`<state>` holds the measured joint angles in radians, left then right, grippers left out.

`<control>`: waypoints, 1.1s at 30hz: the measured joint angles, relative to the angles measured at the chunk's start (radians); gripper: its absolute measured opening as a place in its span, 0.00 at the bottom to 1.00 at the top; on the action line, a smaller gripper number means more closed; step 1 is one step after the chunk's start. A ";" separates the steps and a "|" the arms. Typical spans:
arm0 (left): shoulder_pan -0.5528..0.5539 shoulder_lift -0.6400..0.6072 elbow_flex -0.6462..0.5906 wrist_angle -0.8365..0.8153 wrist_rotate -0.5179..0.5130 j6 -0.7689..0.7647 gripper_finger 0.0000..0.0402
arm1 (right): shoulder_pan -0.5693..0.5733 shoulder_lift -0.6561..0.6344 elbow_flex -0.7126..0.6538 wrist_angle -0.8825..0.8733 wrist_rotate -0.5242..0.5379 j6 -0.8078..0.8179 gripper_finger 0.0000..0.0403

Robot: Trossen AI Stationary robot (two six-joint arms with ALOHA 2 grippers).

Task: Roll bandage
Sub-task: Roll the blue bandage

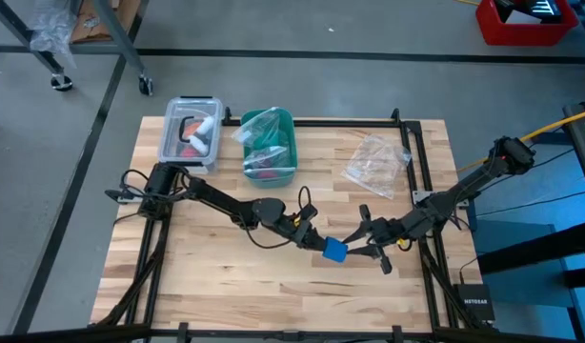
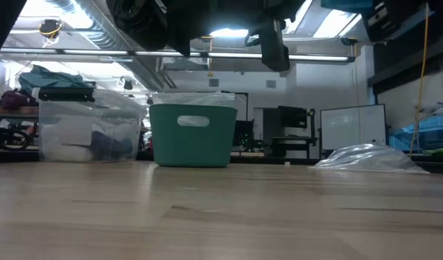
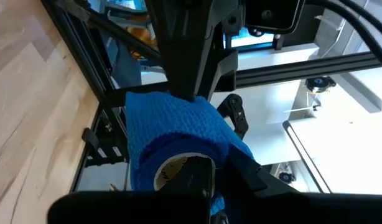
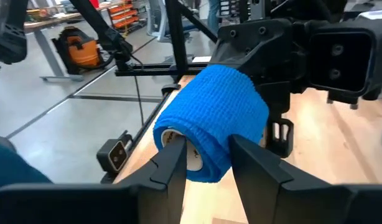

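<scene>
overhead cam straight down on whole table (image 1: pixel 226 276), low cam level across it, both wrist cams tight on bandage (image 4: pixel 209 121)

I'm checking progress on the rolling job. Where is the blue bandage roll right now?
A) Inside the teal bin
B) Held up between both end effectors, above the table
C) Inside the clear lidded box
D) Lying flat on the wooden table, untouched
B: the bandage sits where the left end effector and right end effector meet, and the low view shows bare tabletop with nothing blue on it.
</scene>
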<state>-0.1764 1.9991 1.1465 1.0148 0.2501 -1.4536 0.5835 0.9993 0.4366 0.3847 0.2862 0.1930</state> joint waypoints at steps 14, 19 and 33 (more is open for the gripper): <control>0.002 0.000 0.000 0.030 -0.015 0.009 0.04 | 0.001 0.000 0.000 0.011 0.088 -0.021 0.15; 0.000 0.000 -0.002 0.052 -0.002 0.027 0.11 | 0.000 -0.001 0.000 0.030 0.102 -0.010 0.04; 0.032 0.002 0.000 0.067 0.253 0.122 0.31 | -0.003 -0.120 0.000 -0.038 0.070 0.009 0.02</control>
<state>-0.1443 2.0010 1.1465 1.0819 0.5030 -1.3313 0.5804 0.8790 0.4370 0.3467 0.3563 0.2016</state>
